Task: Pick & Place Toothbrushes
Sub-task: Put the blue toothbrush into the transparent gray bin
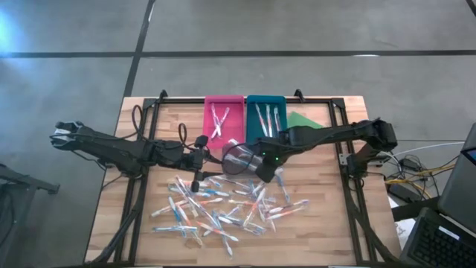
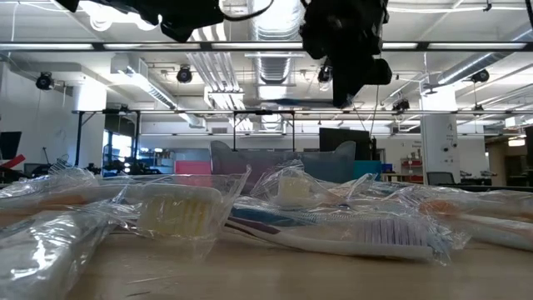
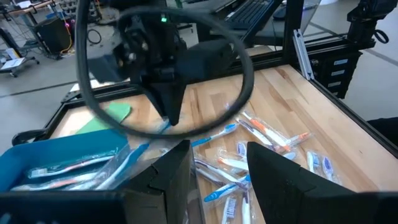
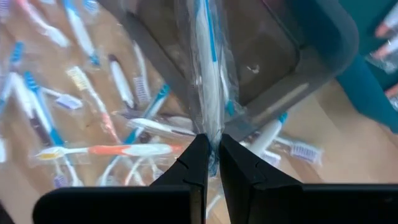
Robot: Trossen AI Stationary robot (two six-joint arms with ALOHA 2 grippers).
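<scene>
Toothbrush, blue-and-white in clear wrap [image 4: 207, 74], sits pinched in my right fingers [image 4: 211, 163], long axis running straight ahead from them over the grey bin [image 4: 292, 56]; my left fingers [image 3: 217, 180] wait open nearby.

I see a wooden table [image 1: 327, 223] carrying a pink tray [image 1: 223, 112], a teal tray [image 1: 265, 104] and a flat green piece [image 1: 301, 119] (along the far edge). Wrapped toothbrushes [image 1: 223, 212] lie scattered across its middle and near side.

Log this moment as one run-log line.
right gripper: shut on blue toothbrush | left gripper: open, empty | teal tray: holds brushes
</scene>
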